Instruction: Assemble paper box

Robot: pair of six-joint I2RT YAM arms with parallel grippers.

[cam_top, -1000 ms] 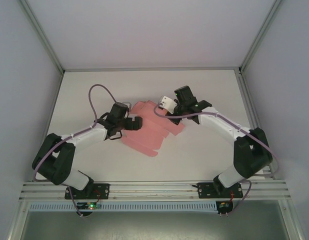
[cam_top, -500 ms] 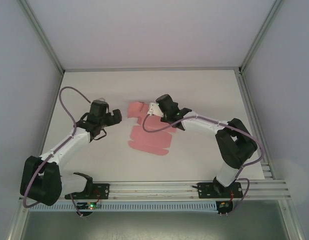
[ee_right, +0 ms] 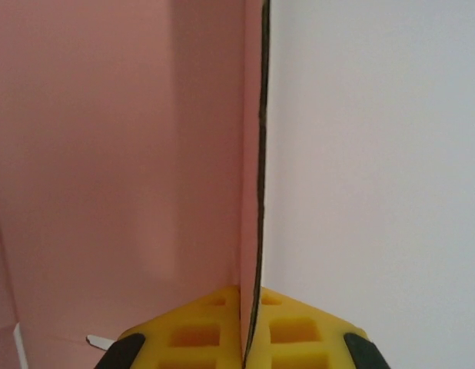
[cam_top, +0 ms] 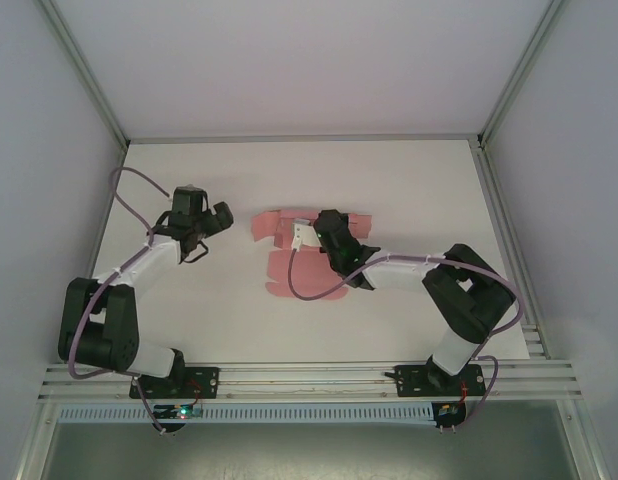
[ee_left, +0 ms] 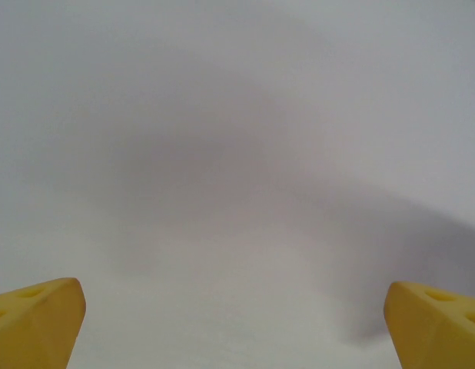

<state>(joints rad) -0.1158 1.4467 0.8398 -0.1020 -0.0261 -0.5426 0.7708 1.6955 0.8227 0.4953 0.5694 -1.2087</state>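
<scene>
Looking down from the top external view: left gripper (cam_top: 221,216) sits over bare table (cam_top: 419,190) with its jaws spread wide, nothing between them. The paper box (cam_top: 289,272) is a pink die-cut sheet, mostly flat on the table, well apart from the left jaws on their right side. Right gripper (cam_top: 324,232) is raised over the sheet's far half, right on the card. Pink flaps stick out on both sides of it, and the bigger panel lies on the near side toward the arm bases. Jaw state of the right gripper can't be read from this angle.

Left wrist view: left gripper (ee_left: 236,323) has two yellow fingertips (ee_left: 38,319) at the bottom corners, far apart. Plain white table (ee_left: 237,154) shows between and ahead of them, with soft shadow only. No card is near these jaws.

Right wrist view: right gripper (ee_right: 249,327) has its yellow pads (ee_right: 199,334) pressed together, pinching a thin edge of the paper box (ee_right: 122,154). The card runs straight ahead from the jaws, seen edge-on as a dark line. A pink panel spreads to the left of the jaws, white table (ee_right: 376,154) to the right.
</scene>
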